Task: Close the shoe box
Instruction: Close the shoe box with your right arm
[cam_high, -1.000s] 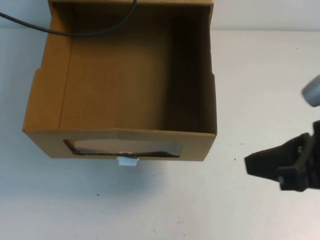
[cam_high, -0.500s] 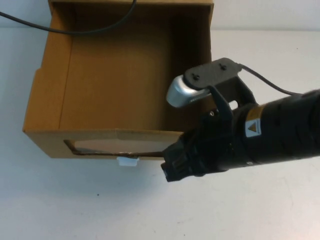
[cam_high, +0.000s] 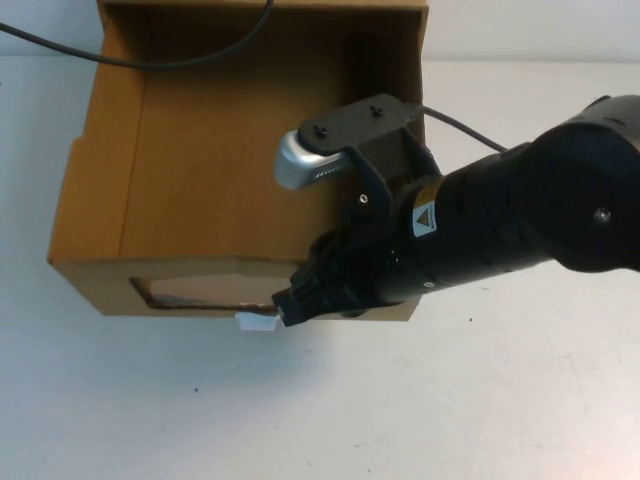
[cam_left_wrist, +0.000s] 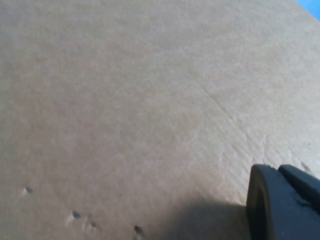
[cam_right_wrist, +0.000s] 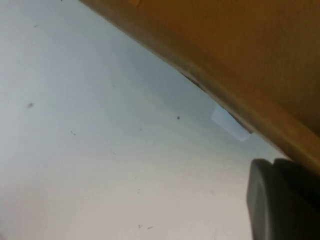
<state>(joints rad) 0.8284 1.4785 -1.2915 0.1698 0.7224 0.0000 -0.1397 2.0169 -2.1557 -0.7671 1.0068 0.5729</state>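
Box (cam_high: 230, 180): brown cardboard, drawn open, its empty inside facing up; it sits on the white desk (cam_high: 520, 400) toward the far edge, left of the middle.
Box front: faces the near edge, with a wide clear window (cam_high: 205, 293) and a small white tab (cam_high: 257, 321) just below it, sticking out over the desk.
Right claw (cam_high: 290, 308): at the front wall of the box, right beside the tab; its black arm reaches in from the right edge of the desk and crosses the box's near right corner. Whether it touches the tab or the wall cannot be told, nor whether the claw is released or clenched.
Right wrist view: the box's front wall (cam_right_wrist: 215, 70) runs aslant above the desk, the tab (cam_right_wrist: 230, 122) juts out under it, and a dark part of the claw sits at the picture's corner.
Left claw (cam_left_wrist: 282, 205): only a dark edge of it shows in the left wrist view, close against plain brown cardboard (cam_left_wrist: 125, 100); its state cannot be told.
Cable (cam_high: 150, 60): a thin black one crosses the far left corner of the box.
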